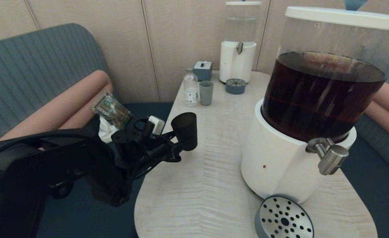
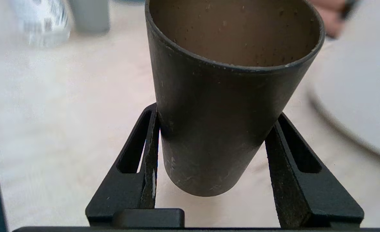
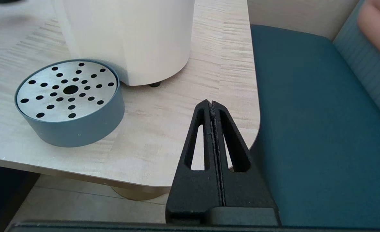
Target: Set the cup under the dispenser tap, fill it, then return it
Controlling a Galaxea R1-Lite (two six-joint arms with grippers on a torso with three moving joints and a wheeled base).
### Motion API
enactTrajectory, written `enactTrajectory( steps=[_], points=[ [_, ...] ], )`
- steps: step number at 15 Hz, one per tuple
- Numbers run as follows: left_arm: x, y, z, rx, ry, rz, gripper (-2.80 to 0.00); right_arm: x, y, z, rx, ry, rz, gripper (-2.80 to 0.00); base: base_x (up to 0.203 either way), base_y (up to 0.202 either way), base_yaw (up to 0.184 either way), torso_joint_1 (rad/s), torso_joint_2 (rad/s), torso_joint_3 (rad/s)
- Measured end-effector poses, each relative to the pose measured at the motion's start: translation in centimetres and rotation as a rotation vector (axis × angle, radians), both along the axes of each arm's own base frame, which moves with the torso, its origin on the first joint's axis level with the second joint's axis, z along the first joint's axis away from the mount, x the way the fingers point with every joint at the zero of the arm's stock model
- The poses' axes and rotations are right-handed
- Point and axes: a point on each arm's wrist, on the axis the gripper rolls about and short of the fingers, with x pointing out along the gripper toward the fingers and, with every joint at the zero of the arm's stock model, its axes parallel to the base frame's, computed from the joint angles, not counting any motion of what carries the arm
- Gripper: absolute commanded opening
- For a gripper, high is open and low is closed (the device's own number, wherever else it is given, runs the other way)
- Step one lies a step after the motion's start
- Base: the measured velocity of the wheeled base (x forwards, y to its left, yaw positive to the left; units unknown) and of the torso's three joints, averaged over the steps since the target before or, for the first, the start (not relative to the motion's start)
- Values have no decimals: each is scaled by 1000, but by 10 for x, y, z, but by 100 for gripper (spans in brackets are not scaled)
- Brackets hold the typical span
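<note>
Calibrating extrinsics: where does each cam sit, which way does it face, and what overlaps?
Head: up high, looking forward and down at the table; left arm holds the black cup.
Left wrist: behind the left end effector, facing the cup.
Right wrist: behind the shut right end effector, by the table corner.
Head and right wrist share the drip tray.

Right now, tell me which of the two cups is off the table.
The black cup, clamped in the left claw and lifted above the table's left edge. The grey-blue cup stands on the table beside the clear bottle.
</note>
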Motion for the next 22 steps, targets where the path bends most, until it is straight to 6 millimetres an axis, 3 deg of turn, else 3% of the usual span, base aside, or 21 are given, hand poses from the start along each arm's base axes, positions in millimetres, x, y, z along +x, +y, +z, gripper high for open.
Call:
enactTrajectory(
  steps=[6, 22],
  points=[
    [14, 4, -34, 16, 57, 35, -280, 0, 0, 0, 0, 0, -1, -280, 0, 0, 0, 0, 0, 0],
    [10, 4, -39, 24, 79, 32, -280, 0, 0, 0, 0, 0, -1, -280, 0, 0, 0, 0, 0, 0]
  ],
)
